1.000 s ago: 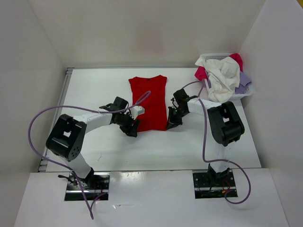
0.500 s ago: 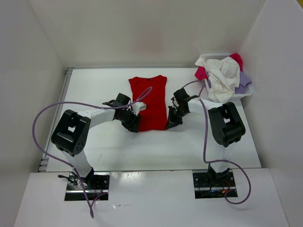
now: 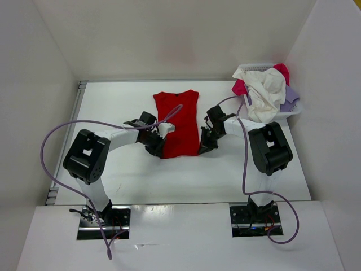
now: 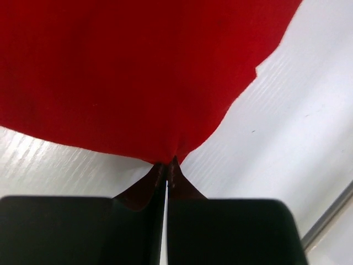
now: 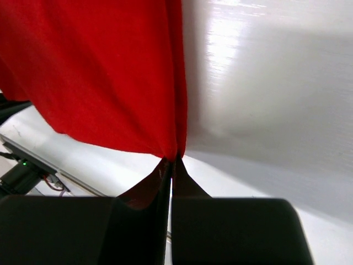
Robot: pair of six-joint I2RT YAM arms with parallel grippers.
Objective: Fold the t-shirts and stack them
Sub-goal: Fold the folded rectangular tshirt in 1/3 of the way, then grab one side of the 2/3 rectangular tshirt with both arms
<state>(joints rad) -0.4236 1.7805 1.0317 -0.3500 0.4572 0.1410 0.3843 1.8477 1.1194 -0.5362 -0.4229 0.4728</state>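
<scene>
Hem pinch before the fold: red t-shirt (image 3: 177,116) lies flat and narrow at the middle of the table (image 3: 113,107), collar toward the far wall. The left gripper (image 3: 158,148) is clamped fully onto the near left hem corner, and the right gripper (image 3: 204,147) likewise onto the near right corner; cloth puckers between each pair of fingers. For a clean fold, both corners should rise together, travel level toward the collar, and land with the hem square to the neckline; uneven lift would likely skew the crease. The off-white t-shirt (image 3: 265,93), lavender t-shirt (image 3: 291,97) and pinkish red t-shirt (image 3: 282,72) lie heaped in the basket (image 3: 294,112), far right.
</scene>
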